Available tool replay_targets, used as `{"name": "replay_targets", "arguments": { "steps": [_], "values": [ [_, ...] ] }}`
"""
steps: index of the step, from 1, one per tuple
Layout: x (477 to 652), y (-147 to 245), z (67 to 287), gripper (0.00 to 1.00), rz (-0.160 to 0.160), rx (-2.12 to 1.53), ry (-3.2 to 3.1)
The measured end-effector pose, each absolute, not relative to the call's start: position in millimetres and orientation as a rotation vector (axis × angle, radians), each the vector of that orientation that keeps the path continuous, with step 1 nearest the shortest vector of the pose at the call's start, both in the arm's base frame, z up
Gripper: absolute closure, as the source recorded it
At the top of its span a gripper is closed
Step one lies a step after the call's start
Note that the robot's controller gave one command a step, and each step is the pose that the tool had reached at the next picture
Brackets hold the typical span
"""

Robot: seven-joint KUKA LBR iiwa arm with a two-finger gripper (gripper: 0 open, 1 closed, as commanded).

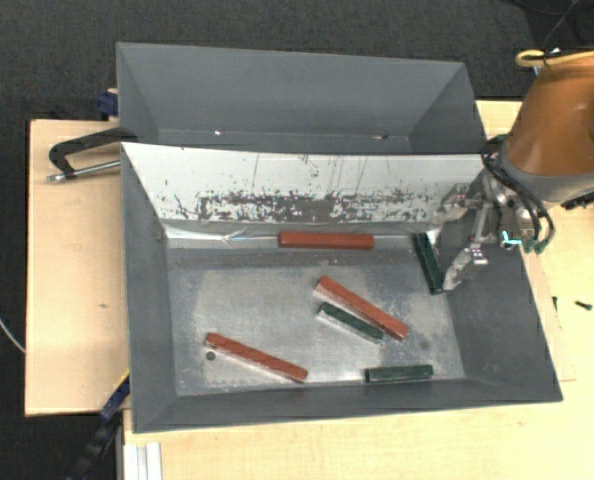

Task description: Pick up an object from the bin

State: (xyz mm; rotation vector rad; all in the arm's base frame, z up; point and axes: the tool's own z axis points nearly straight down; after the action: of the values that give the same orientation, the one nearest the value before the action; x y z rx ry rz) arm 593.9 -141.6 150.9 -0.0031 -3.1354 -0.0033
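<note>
The arm's rounded orange cover (562, 118) (grey-rimmed) sits above dark cables (535, 230) and a seemingly silvery gripper (459, 268).

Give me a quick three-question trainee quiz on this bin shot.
1. How many red sticks lie in the bin?
2. True or false: every stick in the bin is red.
3. The green stick nearest the end effector lies at the bin's: A) left side B) right side C) front left corner.
Key: 1) three; 2) false, some are dark green; 3) B.
</note>
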Motion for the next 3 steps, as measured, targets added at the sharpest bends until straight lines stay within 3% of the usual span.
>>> {"name": "replay_targets", "arguments": {
  "steps": [1,2,3],
  "values": [
    [596.0,-141,155,0.00,-0.001,-0.001,-3.143],
    [578.7,-82,116,0.00,-0.001,-0.060,-3.145],
    [573.8,-71,90,0.00,-0.018,0.016,-3.147]
  ]
}}
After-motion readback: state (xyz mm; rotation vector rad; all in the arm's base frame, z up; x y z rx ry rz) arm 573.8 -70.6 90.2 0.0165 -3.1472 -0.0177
